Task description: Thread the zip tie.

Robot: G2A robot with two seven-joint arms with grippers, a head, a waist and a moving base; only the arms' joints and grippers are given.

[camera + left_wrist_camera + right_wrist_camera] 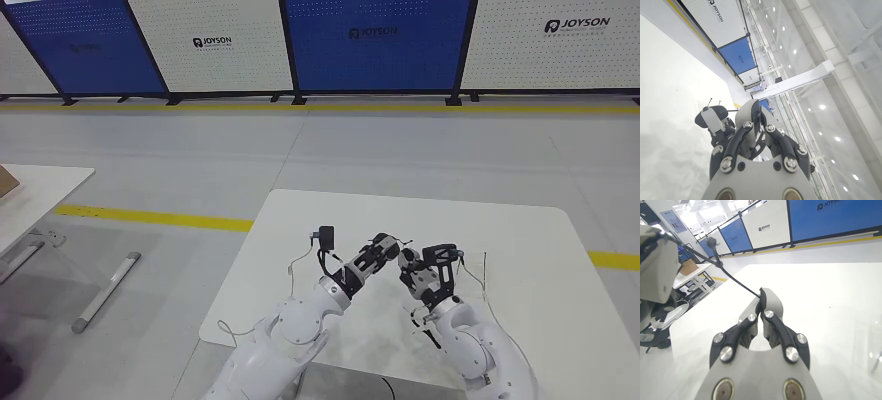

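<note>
A thin black zip tie [738, 283] is stretched in the air between my two grippers, above the white table [500, 230]. My right gripper [760, 298] is shut on one end of the strap. From there the strap rises to my left gripper [653, 236], which holds the other end. Partway along sits a thicker black knot [718, 263], from which a short piece runs to a small black block [711, 240]. In the left wrist view my left gripper [758, 111] is shut, with a black strand [730, 110] leading to the right gripper [712, 116]. From above, both grippers [396, 252] meet near the table's middle.
A thin loose strand [485, 272] lies on the table right of the arms, and my left wrist camera's cable runs to their left. A second table [40, 190] stands far left, with a cardboard box [688, 266] on it. Blue and white panels [380, 45] line the back.
</note>
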